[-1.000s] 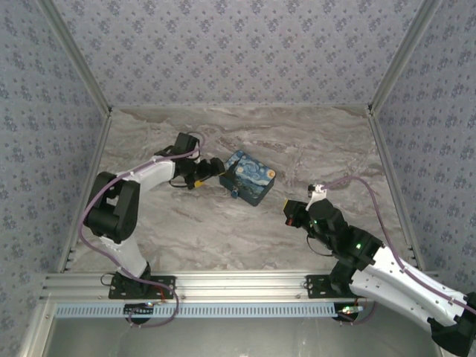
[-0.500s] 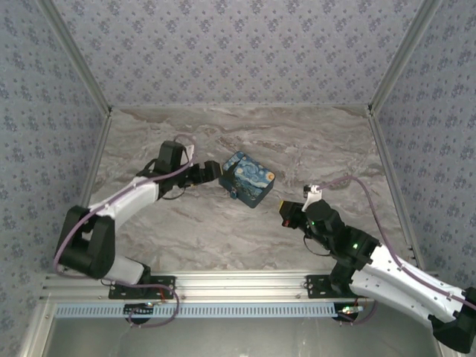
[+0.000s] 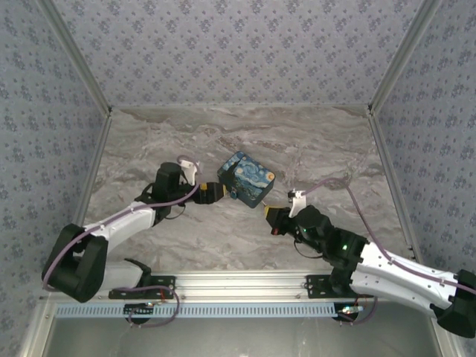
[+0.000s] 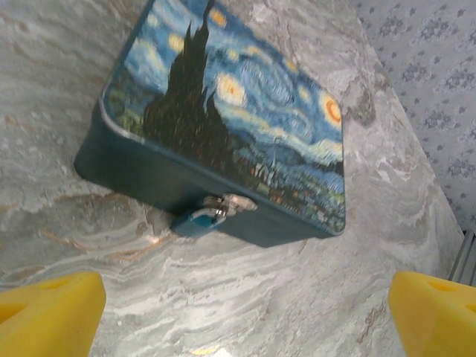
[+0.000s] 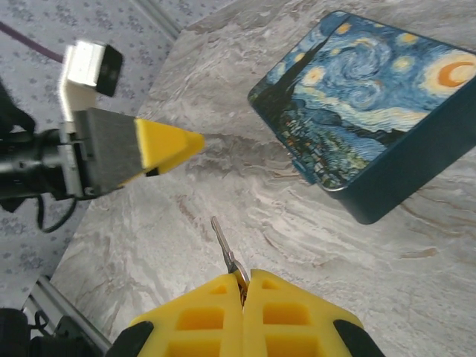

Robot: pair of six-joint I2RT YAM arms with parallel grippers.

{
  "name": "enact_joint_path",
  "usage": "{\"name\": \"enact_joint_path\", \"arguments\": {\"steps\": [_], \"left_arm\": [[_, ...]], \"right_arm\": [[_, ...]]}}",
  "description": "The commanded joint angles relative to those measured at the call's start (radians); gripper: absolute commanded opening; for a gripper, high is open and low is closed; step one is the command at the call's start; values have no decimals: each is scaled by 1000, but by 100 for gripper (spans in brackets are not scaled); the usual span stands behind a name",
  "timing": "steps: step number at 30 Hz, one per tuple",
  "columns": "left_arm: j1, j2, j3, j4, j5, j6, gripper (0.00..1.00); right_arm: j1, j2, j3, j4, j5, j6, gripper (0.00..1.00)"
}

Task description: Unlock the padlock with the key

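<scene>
In R claw (image 5: 243, 281): key (image 5: 224, 245); padlock (image 4: 201, 219) prob. locked.

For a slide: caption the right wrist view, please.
The right gripper, shut, pinches a slim silver key near the blue starry-night box.

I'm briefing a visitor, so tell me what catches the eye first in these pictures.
The blue starry-night box stands out at the middle of the marble table, with the small padlock hanging at a latch on its side. The right gripper is shut on the key close by the box, while the left gripper faces the padlock with jaws wide open.
</scene>
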Motion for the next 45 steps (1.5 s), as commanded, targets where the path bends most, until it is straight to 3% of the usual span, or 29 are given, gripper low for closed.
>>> {"name": "enact_joint_path", "arguments": {"steps": [1, 18, 30, 37, 45], "left_arm": [[-14, 12, -42, 135, 39, -10, 97], [-17, 16, -108, 214, 97, 99, 92], [-17, 133, -49, 291, 150, 77, 84], [-17, 245, -7, 346, 209, 82, 74], [-17, 387, 29, 426, 236, 98, 72]], "right_arm": [[35, -8, -19, 50, 26, -32, 0], [42, -111, -162, 102, 44, 17, 0], [-56, -119, -145, 75, -60, -9, 0], [-58, -137, -163, 101, -63, -19, 0], [-56, -143, -162, 104, -55, -36, 0]]}}
